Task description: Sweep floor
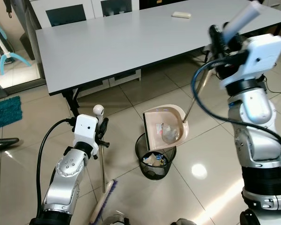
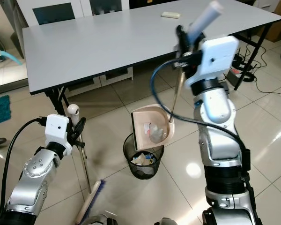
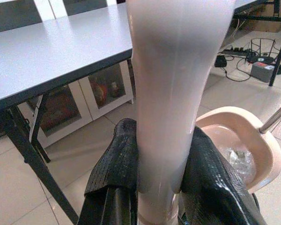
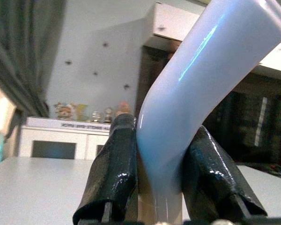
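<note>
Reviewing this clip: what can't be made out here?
- Broom bristles: cut off by the bottom edge, left eye view.
- Debris in dustpan: too small to identify.
- Contents of bin: partly covered by the dustpan.
- Small object on table: too small to name.

You are looking at a pale pink dustpan (image 1: 165, 126) with a shiny silver rod, and something clear and shiny is sitting in it. At 6 o'clock from it, a black mesh bin (image 1: 155, 161) is showing white and tan scraps. At 8 o'clock, the broom (image 1: 103, 199) is showing a pale pink head and purple bristles. The table (image 1: 131, 42) at 12 o'clock is looking grey with black legs. The floor (image 1: 201, 187) is shining beige. A teal rug (image 1: 4, 112) is lying at 9 o'clock.
</note>
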Available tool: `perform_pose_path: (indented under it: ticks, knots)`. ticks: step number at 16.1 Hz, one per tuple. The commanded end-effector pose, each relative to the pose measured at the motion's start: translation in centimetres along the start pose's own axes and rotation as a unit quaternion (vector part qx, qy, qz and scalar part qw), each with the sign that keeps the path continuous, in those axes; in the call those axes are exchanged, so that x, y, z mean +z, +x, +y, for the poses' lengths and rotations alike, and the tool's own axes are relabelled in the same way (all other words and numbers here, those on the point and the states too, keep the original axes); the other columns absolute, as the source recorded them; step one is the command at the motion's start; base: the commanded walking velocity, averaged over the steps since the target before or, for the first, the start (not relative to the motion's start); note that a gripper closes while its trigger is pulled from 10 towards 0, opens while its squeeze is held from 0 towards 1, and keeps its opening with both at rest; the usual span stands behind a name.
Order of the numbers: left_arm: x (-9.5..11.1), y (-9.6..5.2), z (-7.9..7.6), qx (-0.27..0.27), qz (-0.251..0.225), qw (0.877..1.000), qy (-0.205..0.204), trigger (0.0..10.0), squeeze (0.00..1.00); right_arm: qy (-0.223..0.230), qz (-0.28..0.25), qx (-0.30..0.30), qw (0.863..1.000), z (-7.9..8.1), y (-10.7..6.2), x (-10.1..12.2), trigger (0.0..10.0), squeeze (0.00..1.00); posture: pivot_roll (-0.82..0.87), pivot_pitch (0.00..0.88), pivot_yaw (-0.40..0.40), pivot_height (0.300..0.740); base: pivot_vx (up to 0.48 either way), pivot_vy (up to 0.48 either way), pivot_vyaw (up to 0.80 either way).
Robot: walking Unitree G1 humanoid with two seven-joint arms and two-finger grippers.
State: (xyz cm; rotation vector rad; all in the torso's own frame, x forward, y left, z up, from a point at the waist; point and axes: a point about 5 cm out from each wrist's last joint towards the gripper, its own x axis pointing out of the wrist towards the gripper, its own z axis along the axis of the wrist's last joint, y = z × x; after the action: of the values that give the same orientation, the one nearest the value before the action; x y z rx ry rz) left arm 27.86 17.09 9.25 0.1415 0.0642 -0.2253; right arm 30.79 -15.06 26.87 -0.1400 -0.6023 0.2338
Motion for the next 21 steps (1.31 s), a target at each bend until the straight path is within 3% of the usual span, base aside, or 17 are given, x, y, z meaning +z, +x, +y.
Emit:
perform_pose_path:
  ticks: [1,6,13,18,21]
  knots:
    - [0.5,0.2,0.1,-0.006,-0.012,1.0,0.013,10.0,0.0,-0.013,-0.038,0.023,0.999,0.7,0.1,1.1,10.0,0.0,-0.01,0.052,0.075,0.74,0.0,0.0,0.0]
    - [0.7,0.7,-0.2,-0.005,-0.015,1.0,0.012,10.0,0.0,-0.074,-0.026,0.138,0.987,4.5,-0.7,0.1,10.0,0.0,-0.02,0.052,0.068,0.74,0.0,0.0,0.0]
    - [0.6,0.8,-0.2,0.0,-0.014,1.0,0.009,10.0,0.0,-0.078,-0.043,0.178,0.98,6.5,-0.9,0.3,10.0,0.0,-0.02,0.051,0.065,0.74,0.0,0.0,0.0]
    - [0.5,0.7,-0.1,0.008,-0.014,1.0,0.008,10.0,0.0,-0.142,-0.036,0.238,0.96,8.0,-0.9,-0.6,10.0,0.0,-0.03,0.059,0.041,0.74,0.0,0.0,0.0]
    - [0.6,0.6,0.2,0.017,-0.016,1.0,0.008,10.0,0.0,-0.12,-0.036,0.207,0.97,7.7,0.0,-0.5,10.0,0.0,-0.02,0.069,0.031,0.74,0.0,0.0,0.0]
